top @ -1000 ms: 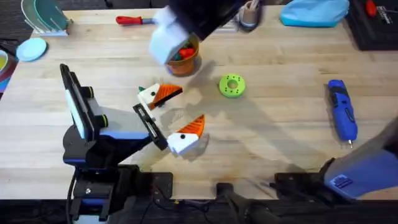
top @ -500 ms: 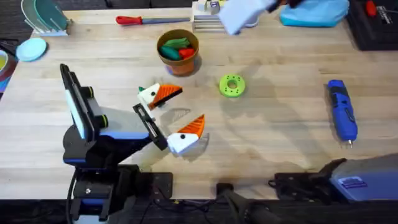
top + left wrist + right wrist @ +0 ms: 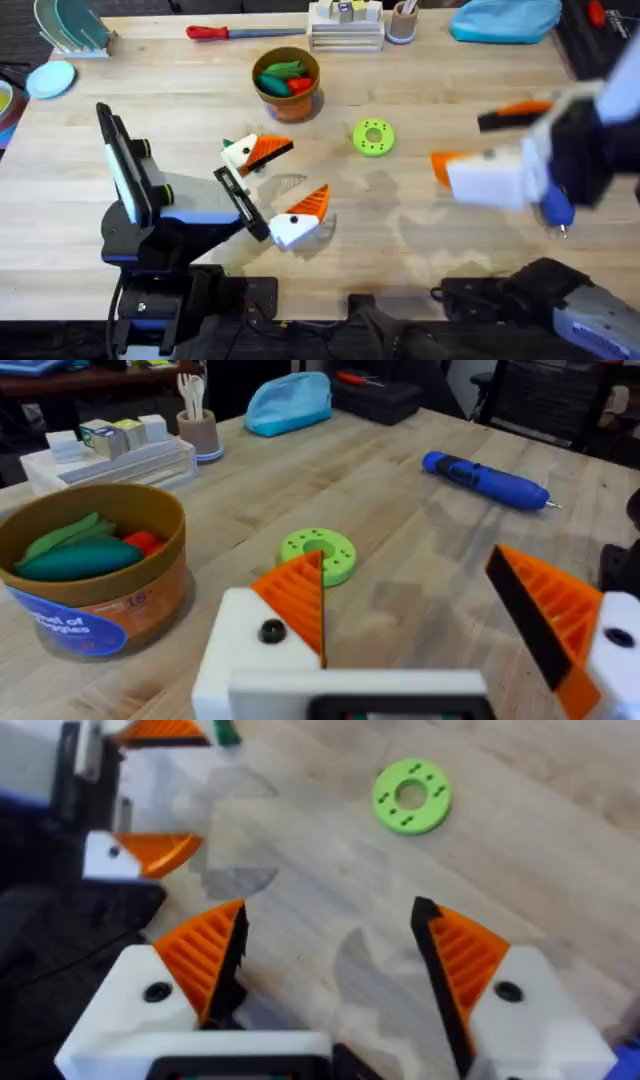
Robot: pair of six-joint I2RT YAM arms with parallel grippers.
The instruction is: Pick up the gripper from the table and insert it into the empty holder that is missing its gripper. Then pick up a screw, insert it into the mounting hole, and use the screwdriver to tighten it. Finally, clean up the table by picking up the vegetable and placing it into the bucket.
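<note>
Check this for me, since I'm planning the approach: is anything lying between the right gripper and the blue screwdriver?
Nothing visible. The right gripper, fingers open, hangs just left of the screwdriver, which lies alone on bare table. The green disc sits off to the side, toward the table's middle.

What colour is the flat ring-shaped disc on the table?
Bright green; the disc shows best in the right wrist view.
</note>
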